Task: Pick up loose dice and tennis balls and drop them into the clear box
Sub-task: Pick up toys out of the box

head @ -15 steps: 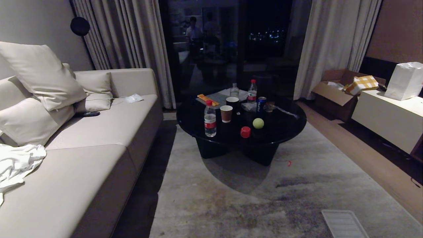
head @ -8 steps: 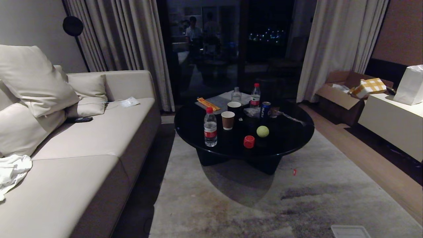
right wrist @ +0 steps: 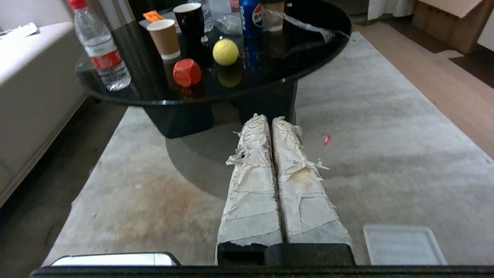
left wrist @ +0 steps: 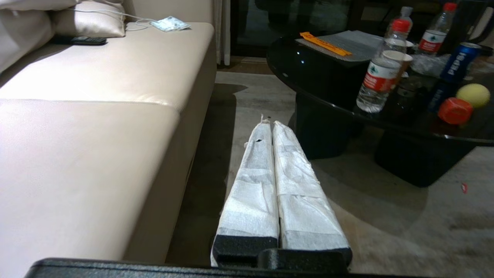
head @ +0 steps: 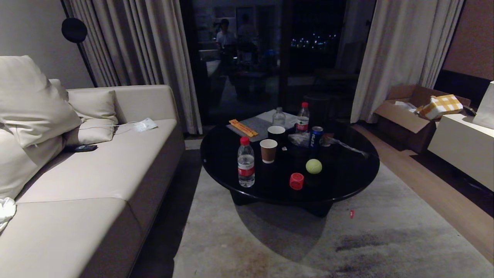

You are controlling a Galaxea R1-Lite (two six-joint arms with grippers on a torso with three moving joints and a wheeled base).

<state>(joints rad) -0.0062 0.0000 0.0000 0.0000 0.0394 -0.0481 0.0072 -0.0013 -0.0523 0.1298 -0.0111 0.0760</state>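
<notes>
Whole view shifted since a second ago: camera closer to the round black desk (head: 347,181), sofa (head: 96,173) sliding off to the left, ribbed panel on the rug gone from the head view. Nothing on the desk itself moved.

Red die (head: 296,181) near the front edge of the desk, flat on one face, rounded cube so no long axis to speak of; pips too dim to read. Tennis ball (head: 313,166) just beside it, up and to the right, not touching. No clear box anywhere in the head view.

Crowded behind those two: water bottle (head: 246,162) upright to the left, brown paper cup (head: 268,150), black cup (head: 276,133), blue soda can (head: 316,136), two more bottles further back, orange strip (head: 243,127) lying on a grey mat. Nothing between the die, the ball and the near rim, so clear from the front.

Tiny red bit (head: 351,213) on the rug (head: 386,231) right of the desk base. Cardboard box (head: 409,112) far right by the curtain.

Left gripper (left wrist: 269,124) high over the rug beside the sofa, jaws pressed together, empty. Right gripper (right wrist: 269,119) same deal, jaws together, pointing at the desk base, holding nothing.
</notes>
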